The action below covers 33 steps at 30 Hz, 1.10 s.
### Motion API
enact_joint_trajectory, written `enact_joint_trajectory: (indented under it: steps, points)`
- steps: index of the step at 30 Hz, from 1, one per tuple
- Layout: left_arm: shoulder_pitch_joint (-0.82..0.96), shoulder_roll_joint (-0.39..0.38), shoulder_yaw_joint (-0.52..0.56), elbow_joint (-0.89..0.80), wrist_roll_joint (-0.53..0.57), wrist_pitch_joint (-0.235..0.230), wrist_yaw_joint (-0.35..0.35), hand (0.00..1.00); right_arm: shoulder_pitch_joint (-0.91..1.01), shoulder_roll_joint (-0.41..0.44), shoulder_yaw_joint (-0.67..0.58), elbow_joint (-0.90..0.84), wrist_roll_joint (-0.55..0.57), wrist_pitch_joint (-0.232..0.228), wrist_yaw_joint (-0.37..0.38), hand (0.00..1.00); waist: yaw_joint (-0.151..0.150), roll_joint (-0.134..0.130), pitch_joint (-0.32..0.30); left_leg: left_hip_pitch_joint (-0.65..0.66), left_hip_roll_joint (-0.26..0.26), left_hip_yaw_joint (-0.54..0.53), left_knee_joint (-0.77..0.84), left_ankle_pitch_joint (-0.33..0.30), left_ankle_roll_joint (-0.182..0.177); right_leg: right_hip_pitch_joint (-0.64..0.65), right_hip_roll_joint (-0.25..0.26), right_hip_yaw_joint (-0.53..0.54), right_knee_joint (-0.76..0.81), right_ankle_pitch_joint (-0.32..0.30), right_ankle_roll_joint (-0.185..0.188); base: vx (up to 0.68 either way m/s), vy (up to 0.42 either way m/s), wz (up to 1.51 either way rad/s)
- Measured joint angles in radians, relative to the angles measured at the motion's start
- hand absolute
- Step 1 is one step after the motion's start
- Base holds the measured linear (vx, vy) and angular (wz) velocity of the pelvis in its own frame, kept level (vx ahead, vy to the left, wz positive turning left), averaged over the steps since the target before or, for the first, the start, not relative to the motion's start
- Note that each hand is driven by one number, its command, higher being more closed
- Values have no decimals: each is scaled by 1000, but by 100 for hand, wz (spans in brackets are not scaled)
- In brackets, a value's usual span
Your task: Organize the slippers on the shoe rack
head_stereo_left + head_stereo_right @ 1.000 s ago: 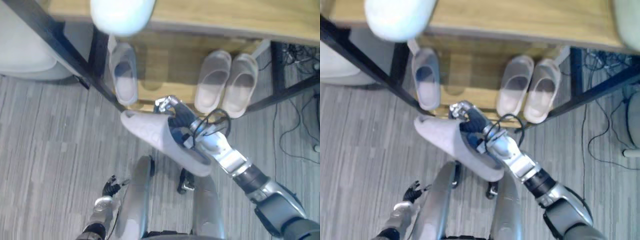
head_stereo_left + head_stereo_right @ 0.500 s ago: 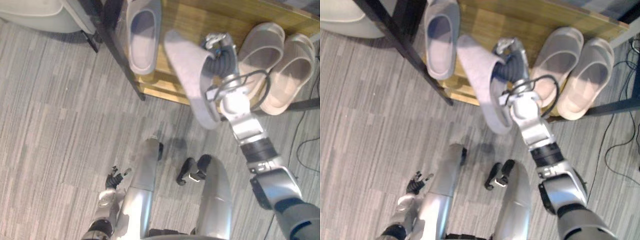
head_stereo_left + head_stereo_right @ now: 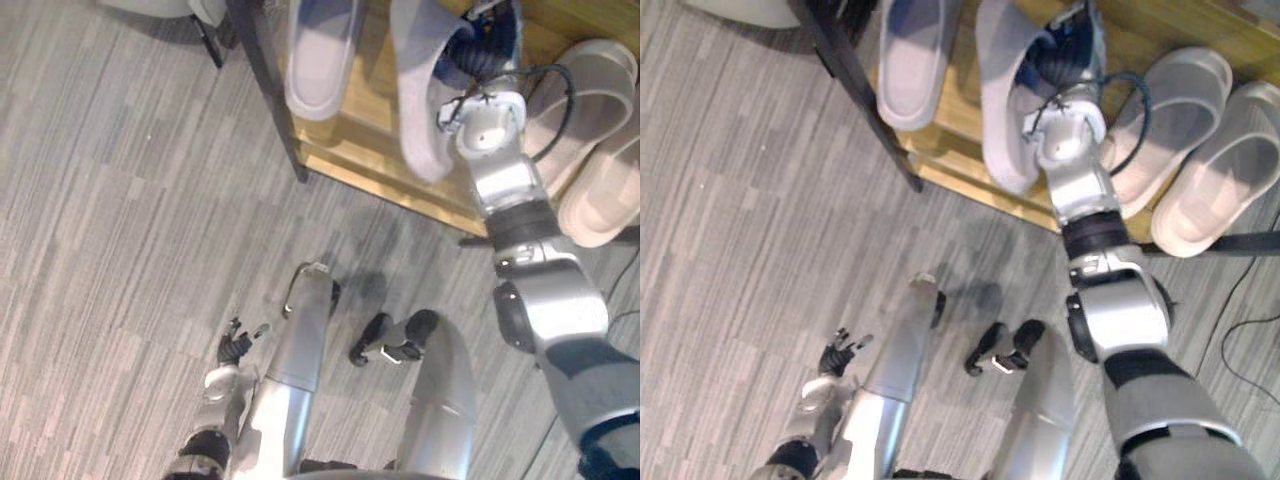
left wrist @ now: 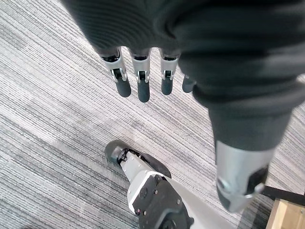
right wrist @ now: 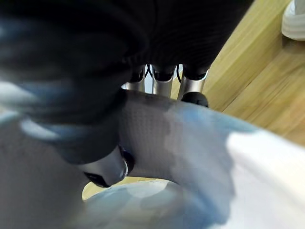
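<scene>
Right wrist view: right hand point(image 5: 191, 88) pinches grey slipper point(image 5: 181, 143), thumb inside, fingers outside. Eye views: slipper tilted over shoe rack shelf point(image 3: 365, 135), beside matching slipper point(image 3: 320, 50). Left wrist view: left hand point(image 4: 139, 82) relaxed above floor point(image 4: 47, 95).

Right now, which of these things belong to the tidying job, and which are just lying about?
In the job: grey slipper held in the right hand at the shoe rack; second grey slipper and two beige slippers on its shelf.
Just about: grey floor; pale rounded thing beside the rack; left hand, idle, low by the floor.
</scene>
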Motion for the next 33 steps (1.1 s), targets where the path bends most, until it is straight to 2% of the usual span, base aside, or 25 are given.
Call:
enact_joint_trajectory:
  steps: [6, 10, 17, 29, 33]
  points:
    - [-13, -2, -15, 7, 0, 2, 3, 0, -22, 18, -40, 68, 31, 31, -44, 0, 16, 0, -4, -6, -9, -12, -8, 8, -10, 0, -13, -17, 13, -10, -7, -15, 4, 12]
    - [-20, -5, -14, 22, 0, 7, 22, 0, -22, 41, -73, 75, 101, 30, -71, 0, 19, -1, -11, -13, -15, -21, -13, 17, -24, 0, -19, -31, 13, -15, -15, 0, 20, 10]
    - [-47, -10, 1, 58, 0, 15, 22, 0, -20, 93, -96, 28, 197, 27, -78, 0, 18, 0, -12, -7, -11, -18, -15, 19, -26, 2, -16, -27, 11, -15, -15, -1, 38, -1]
    - [-63, -16, 37, 80, -10, 16, 22, 0, 33, 163, -109, 0, 199, 15, -68, 0, 9, -2, -12, 30, 16, -8, -56, 28, -27, 25, 7, -22, -33, -2, -20, -2, 28, -4]
    - [-68, -15, 47, 86, -32, 17, 22, 0, 88, 201, -104, -60, 202, 9, -67, 0, -3, -2, -12, 67, 27, -4, -83, 28, -27, 57, 15, -23, -63, 6, -17, 3, 11, -4]
